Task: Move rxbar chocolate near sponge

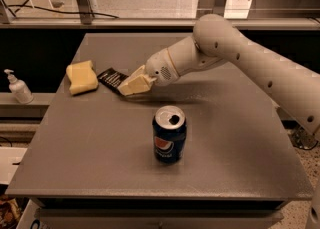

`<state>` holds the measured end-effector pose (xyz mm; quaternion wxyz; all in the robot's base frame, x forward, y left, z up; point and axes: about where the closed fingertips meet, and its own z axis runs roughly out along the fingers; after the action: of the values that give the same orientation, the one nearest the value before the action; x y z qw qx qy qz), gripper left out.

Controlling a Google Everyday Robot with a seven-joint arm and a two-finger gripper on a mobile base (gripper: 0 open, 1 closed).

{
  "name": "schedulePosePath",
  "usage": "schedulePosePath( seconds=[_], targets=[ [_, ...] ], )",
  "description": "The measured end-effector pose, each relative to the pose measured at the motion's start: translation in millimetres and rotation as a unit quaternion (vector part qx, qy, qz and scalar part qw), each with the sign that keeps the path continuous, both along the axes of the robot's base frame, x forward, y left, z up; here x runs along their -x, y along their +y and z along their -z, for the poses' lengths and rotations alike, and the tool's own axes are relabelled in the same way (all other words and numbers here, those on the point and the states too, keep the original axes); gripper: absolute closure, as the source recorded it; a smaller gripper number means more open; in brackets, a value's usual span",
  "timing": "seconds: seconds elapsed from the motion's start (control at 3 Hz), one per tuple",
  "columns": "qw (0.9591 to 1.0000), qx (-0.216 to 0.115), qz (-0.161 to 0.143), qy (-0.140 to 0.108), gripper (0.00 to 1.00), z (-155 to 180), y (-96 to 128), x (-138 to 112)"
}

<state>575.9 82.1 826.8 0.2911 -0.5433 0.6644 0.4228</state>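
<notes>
Pale gripper over flat black rxbar chocolate; soft sponge beside

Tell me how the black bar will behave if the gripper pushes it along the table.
The bar lies flat and is thin, so it will probably slide, not roll or tip. Being so thin, it is likely light and may turn if pushed off-centre. The gripper is over its end away from the sponge.

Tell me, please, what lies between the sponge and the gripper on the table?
In the camera view, the black chocolate bar lies flat between the sponge on its left and the gripper, which sits low at the bar's right end.
</notes>
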Motion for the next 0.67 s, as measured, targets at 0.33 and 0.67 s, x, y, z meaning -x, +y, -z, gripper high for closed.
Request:
schedulePosePath(
  seconds=[0.33, 0.67],
  targets=[
    [0.9998, -0.002, -0.016, 0.011, 1.0, 4.4, 10.1, 8.8],
    [0.9996, 0.006, -0.021, 0.014, 0.82, 5.4, 13.1, 9.2]
  ],
)
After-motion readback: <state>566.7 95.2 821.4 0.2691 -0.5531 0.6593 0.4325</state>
